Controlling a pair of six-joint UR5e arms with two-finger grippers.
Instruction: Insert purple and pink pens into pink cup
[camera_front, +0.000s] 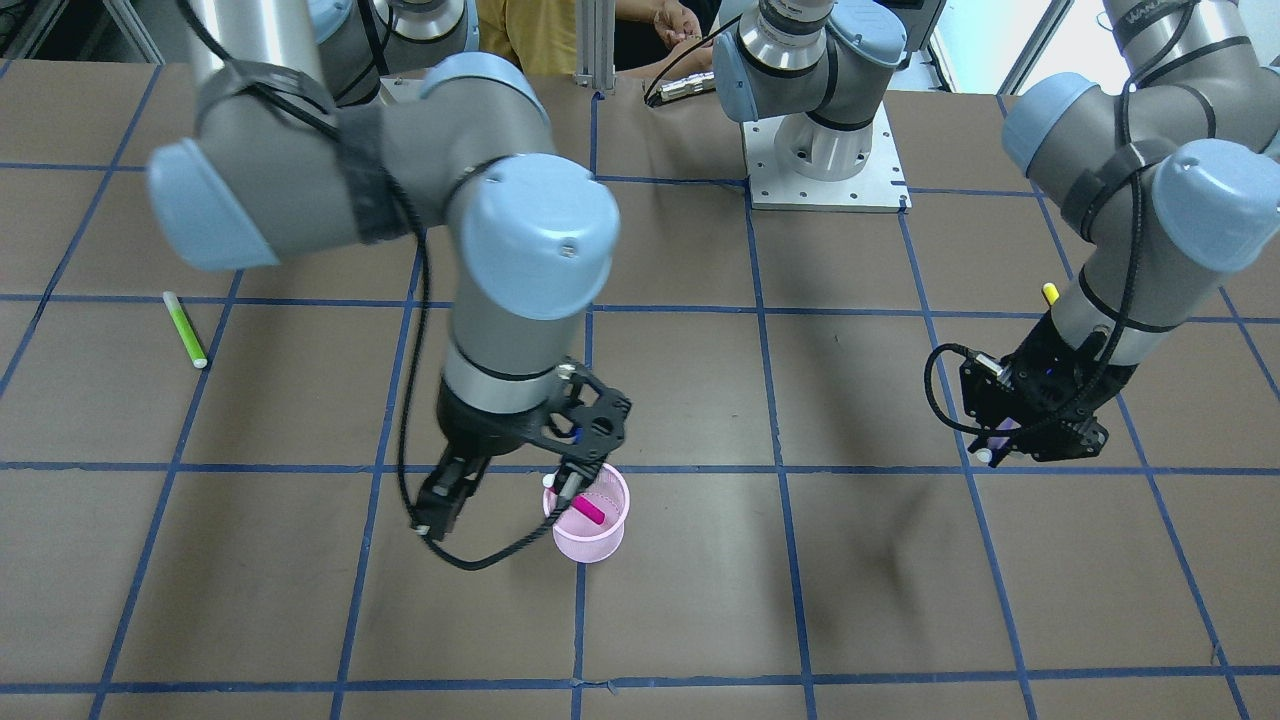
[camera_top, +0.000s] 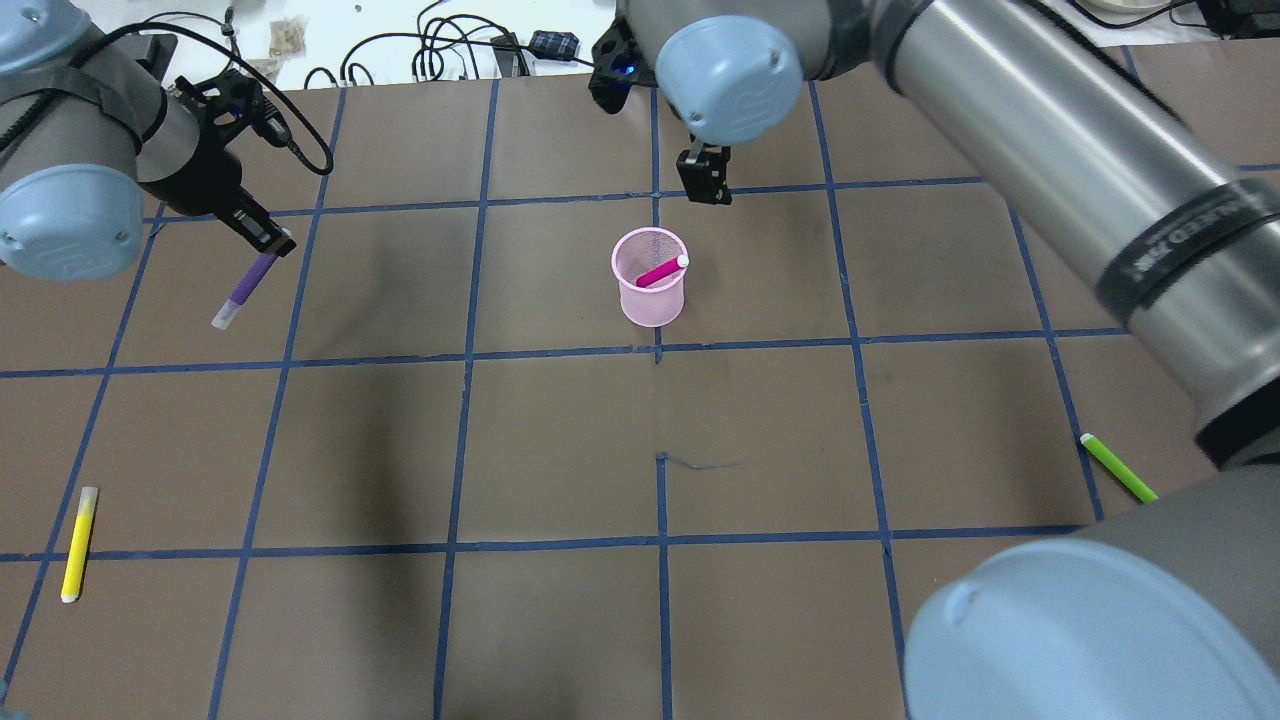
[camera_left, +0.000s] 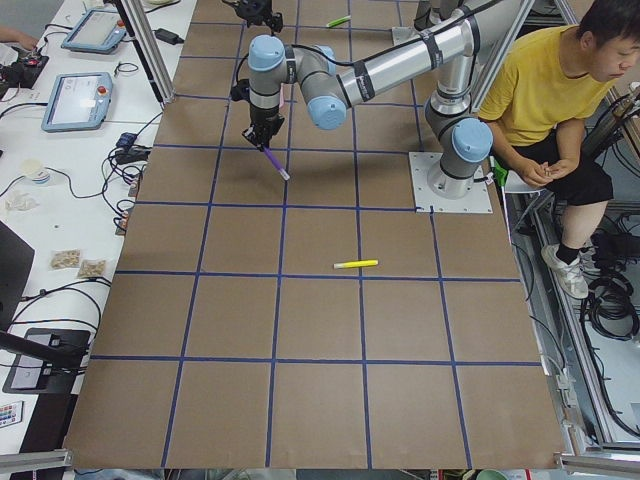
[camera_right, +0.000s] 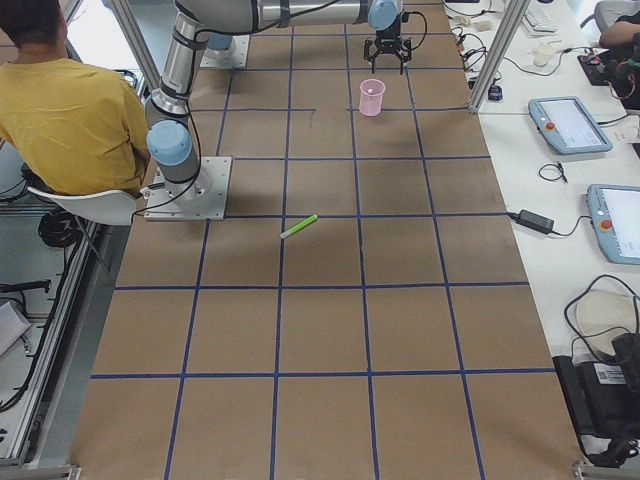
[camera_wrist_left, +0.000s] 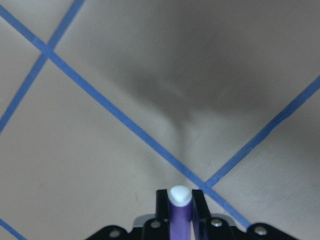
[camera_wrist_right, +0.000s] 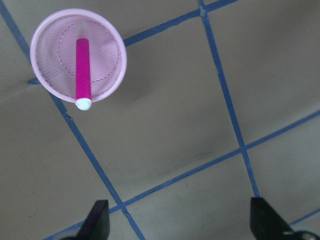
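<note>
The pink mesh cup (camera_top: 655, 305) stands upright near the table's middle, with the pink pen (camera_top: 660, 271) leaning inside it, white cap at the rim. My right gripper (camera_top: 706, 180) is open and empty, just beyond the cup; in its wrist view the cup (camera_wrist_right: 107, 47) and pink pen (camera_wrist_right: 82, 70) lie ahead of the spread fingers. In the front-facing view it (camera_front: 505, 500) hangs beside the cup (camera_front: 590, 545). My left gripper (camera_top: 268, 238) is shut on the purple pen (camera_top: 245, 290), held above the table far to the cup's left; the pen (camera_wrist_left: 180, 212) shows between the fingers.
A yellow pen (camera_top: 78, 545) lies at the near left of the table. A green pen (camera_top: 1118, 467) lies at the near right, beside my right arm. Cables and small items sit beyond the far edge. A person in a yellow shirt (camera_left: 540, 90) sits behind the robot's base.
</note>
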